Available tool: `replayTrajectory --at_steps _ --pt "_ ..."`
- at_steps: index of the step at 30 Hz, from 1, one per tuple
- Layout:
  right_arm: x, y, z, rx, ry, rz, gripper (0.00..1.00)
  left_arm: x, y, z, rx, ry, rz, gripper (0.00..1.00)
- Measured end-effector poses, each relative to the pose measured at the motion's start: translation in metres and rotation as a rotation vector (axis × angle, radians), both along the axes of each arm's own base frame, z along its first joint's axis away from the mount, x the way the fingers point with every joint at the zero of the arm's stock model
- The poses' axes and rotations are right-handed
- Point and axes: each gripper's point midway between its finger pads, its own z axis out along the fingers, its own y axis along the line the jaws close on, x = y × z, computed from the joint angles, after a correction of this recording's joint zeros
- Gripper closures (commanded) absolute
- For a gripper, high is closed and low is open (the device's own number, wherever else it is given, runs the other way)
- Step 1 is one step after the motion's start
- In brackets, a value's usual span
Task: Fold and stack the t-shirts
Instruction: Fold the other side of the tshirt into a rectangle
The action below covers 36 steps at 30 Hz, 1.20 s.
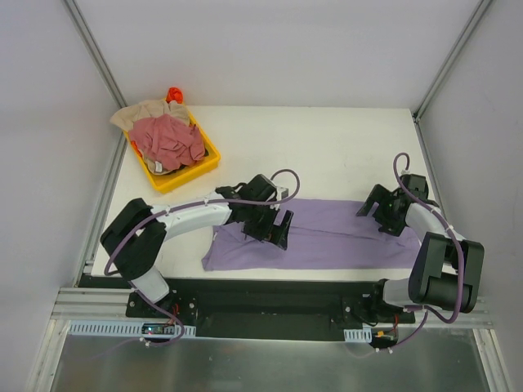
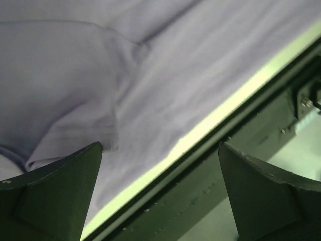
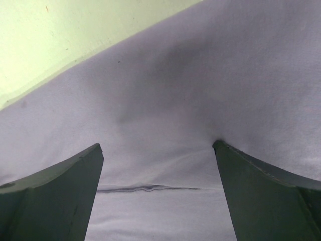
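The lavender-purple t-shirt point(image 1: 327, 237) lies folded into a long strip along the table's near edge. My left gripper point(image 1: 274, 229) is open, low over its left part; the left wrist view shows cloth point(image 2: 150, 75) with a fold and the near hem between the spread fingers. My right gripper point(image 1: 377, 214) is open over the shirt's right part; its right fingertip point(image 3: 235, 155) presses the cloth point(image 3: 175, 100), and a thin fold edge runs between the fingers. The dusty pink-red shirt point(image 1: 170, 140) and the beige shirt point(image 1: 139, 114) lie crumpled in the yellow tray.
The yellow tray point(image 1: 184, 175) stands at the back left with a small orange-red thing point(image 1: 174, 95) behind it. The table's near edge and the dark metal rail point(image 2: 241, 150) lie just below the shirt. White walls and metal posts enclose the table.
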Motion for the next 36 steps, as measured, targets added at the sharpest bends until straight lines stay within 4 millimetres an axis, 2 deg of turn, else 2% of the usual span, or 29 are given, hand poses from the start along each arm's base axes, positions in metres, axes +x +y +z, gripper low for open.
replayTrajectory --at_steps 8,11,14,17,19,20,22,24,26,30,33,36 --pt "0.000 0.000 0.000 0.000 0.000 0.000 0.04 -0.048 -0.025 0.027 -0.092 0.011 -0.144 0.01" --pt "0.000 0.000 0.000 0.000 0.000 0.000 0.04 -0.055 -0.025 0.038 -0.119 -0.014 -0.171 0.01" --pt "0.000 0.000 0.000 0.000 0.000 0.000 0.04 -0.041 -0.020 0.052 -0.117 -0.111 -0.134 0.01" --pt "0.000 0.000 0.000 0.000 0.000 -0.001 0.04 -0.012 -0.008 0.063 -0.070 -0.201 -0.033 0.01" --pt "0.000 0.000 0.000 0.000 0.000 0.000 0.04 0.020 0.004 0.067 -0.041 -0.226 0.077 0.01" --pt "0.000 0.000 0.000 0.000 0.000 -0.001 0.04 0.043 0.014 0.068 -0.027 -0.231 0.143 0.01" --pt "0.000 0.000 0.000 0.000 0.000 -0.001 0.04 0.074 0.029 0.064 0.006 -0.231 0.230 0.01" --pt "0.000 0.000 0.000 -0.001 0.001 -0.001 0.04 0.096 0.035 0.056 0.032 -0.217 0.275 0.01" --pt "0.000 0.000 0.000 -0.001 0.001 -0.001 0.04 0.100 0.027 0.045 0.035 -0.181 0.257 0.01" --pt "0.000 -0.001 0.000 -0.005 0.002 -0.004 0.04 0.088 0.011 0.020 0.053 -0.098 0.198 0.01" --pt "0.000 -0.002 -0.001 -0.007 0.003 -0.005 0.04 0.081 0.012 0.005 0.078 -0.063 0.185 0.01" --pt "0.000 -0.002 -0.001 -0.007 0.005 -0.005 0.04 0.070 0.020 -0.008 0.110 -0.033 0.185 0.01"
